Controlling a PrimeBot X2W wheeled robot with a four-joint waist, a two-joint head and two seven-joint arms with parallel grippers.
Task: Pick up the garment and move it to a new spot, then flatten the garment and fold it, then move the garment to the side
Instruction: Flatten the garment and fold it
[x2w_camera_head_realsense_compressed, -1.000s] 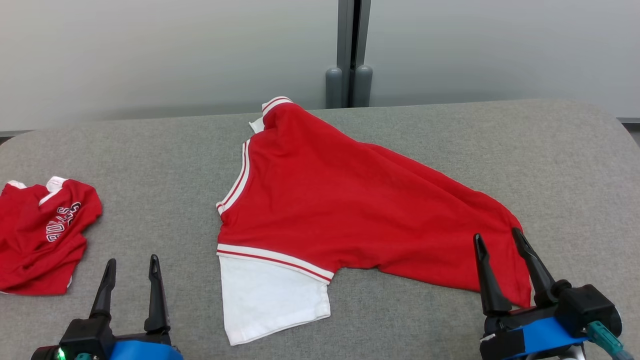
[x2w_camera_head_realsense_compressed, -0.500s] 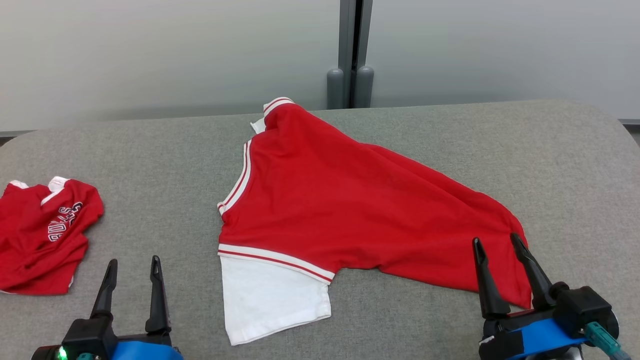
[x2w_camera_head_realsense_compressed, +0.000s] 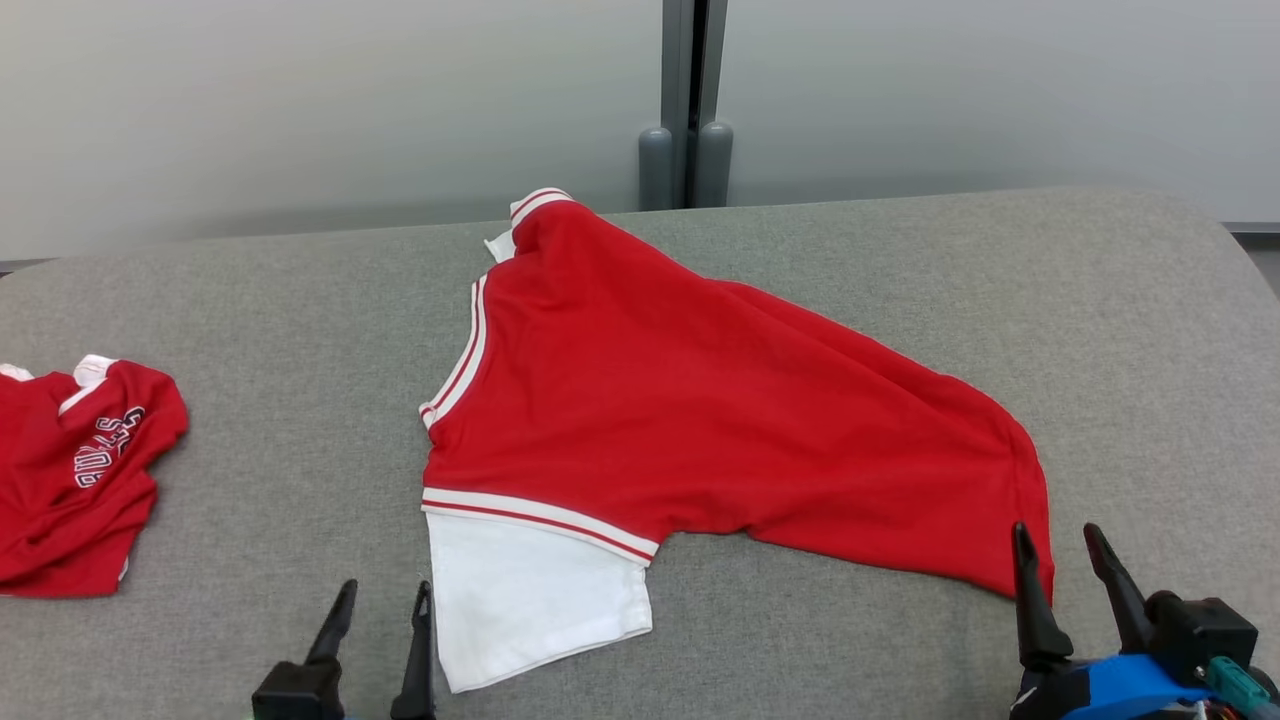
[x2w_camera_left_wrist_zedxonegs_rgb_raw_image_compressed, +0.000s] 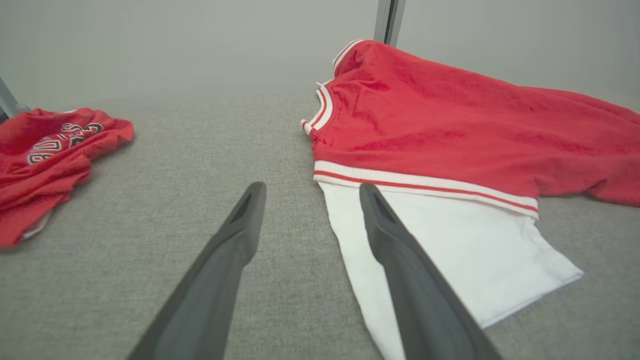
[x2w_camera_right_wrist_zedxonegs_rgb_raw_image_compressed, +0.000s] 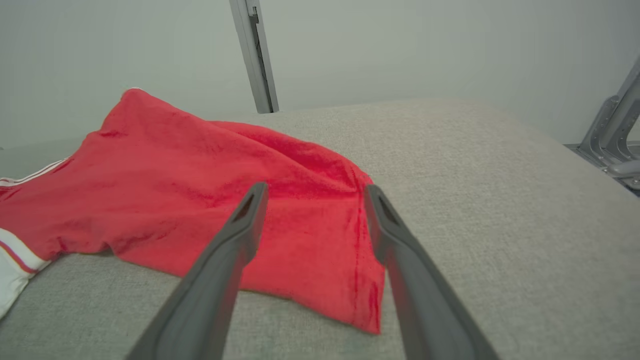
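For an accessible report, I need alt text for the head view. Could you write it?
A red garment with white trim lies spread on a grey table, its white sleeve toward the robot. The open left hand is beside that sleeve, the open right hand at the garment's right end; a crumpled red garment lies far left.

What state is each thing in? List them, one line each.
Red shirt: spread on the table, creased, not folded.
White sleeve: flat, sticking out toward the robot.
Second shirt: crumpled at the left.
Left gripper: open, empty, beside the sleeve.
Right gripper: open, empty, at the hem corner.
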